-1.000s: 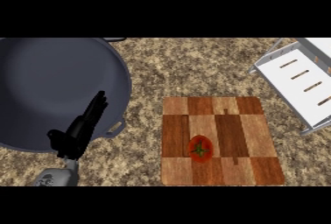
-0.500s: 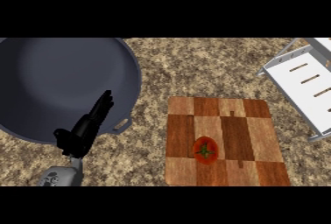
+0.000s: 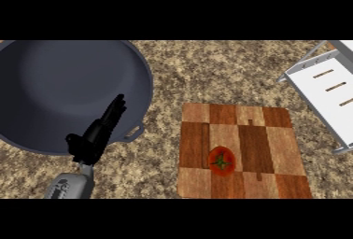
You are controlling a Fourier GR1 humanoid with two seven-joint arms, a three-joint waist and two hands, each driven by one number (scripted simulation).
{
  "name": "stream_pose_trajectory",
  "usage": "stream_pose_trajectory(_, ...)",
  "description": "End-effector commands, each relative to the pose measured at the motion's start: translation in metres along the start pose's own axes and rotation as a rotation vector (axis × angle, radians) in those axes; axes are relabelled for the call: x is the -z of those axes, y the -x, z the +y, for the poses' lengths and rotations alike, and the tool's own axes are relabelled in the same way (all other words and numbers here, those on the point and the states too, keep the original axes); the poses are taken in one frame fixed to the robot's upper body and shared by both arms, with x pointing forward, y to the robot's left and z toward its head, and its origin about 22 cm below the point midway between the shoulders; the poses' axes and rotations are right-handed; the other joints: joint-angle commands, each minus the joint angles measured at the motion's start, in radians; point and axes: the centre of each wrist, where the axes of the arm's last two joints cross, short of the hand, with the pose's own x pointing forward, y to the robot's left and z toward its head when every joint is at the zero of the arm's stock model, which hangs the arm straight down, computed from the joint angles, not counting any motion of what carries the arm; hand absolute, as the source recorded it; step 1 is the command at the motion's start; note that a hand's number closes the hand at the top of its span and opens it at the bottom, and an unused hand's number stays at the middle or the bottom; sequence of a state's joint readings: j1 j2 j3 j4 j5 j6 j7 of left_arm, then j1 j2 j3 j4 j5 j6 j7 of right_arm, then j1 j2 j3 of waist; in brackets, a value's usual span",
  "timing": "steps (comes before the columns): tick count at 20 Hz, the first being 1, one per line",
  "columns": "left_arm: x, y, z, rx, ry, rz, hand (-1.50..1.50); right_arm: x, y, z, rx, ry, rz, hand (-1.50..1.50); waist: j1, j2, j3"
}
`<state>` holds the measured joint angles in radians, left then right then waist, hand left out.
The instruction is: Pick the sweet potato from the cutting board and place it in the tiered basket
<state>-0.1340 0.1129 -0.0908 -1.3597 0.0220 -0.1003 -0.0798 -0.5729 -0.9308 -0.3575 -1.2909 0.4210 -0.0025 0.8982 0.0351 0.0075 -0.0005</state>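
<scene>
A wooden cutting board (image 3: 238, 151) lies flat on the speckled stone bench (image 3: 207, 70) and serves as the reference landmark. The task's item, which appears here as a small red, rounded object with a green stem (image 3: 221, 161), rests on the board, slightly below the board's centre and toward its left half. No robot hand touches it.

To the left of the board sits a large dark grey pan (image 3: 62, 93), its rim lug pointing toward the board's left edge. The left robot hand (image 3: 100, 130) lies over the pan's lower right rim, fingers straight, released and grasping nothing. Up and to the right of the board stands the white tiered basket (image 3: 328, 93), apart from the board's corner.
</scene>
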Motion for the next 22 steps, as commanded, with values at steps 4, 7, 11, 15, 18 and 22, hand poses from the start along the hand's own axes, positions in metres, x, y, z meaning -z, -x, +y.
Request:
stream_pose_trajectory(4,0.005,-0.006,-0.006,-0.004,-0.001,-0.006,0.00,0.028,-0.022,0.053,0.008,-0.082,-0.006,1.50,0.005,0.003,0.001)
stream_pose_trajectory(7,0.010,-0.002,0.012,0.016,0.000,-0.011,0.00,0.032,-0.036,0.071,0.006,-0.074,0.004,1.50,0.013,0.009,0.001)
stream_pose_trajectory(11,0.008,-0.002,0.007,0.012,-0.005,0.001,0.00,0.045,-0.024,0.090,0.042,-0.111,-0.012,1.50,0.003,0.004,0.001)
stream_pose_trajectory(15,0.009,0.003,0.002,0.012,0.008,-0.005,0.00,0.046,-0.032,0.104,0.129,-0.155,0.005,1.50,0.010,0.008,0.002)
stream_pose_trajectory(18,0.005,0.013,0.014,-0.005,-0.009,0.003,0.00,0.046,-0.028,0.115,0.184,-0.183,0.036,1.50,0.001,0.006,0.001)
stream_pose_trajectory(22,0.010,0.001,0.003,0.001,-0.012,0.006,0.00,0.039,-0.044,0.120,0.341,-0.323,0.259,1.50,-0.010,-0.001,0.001)
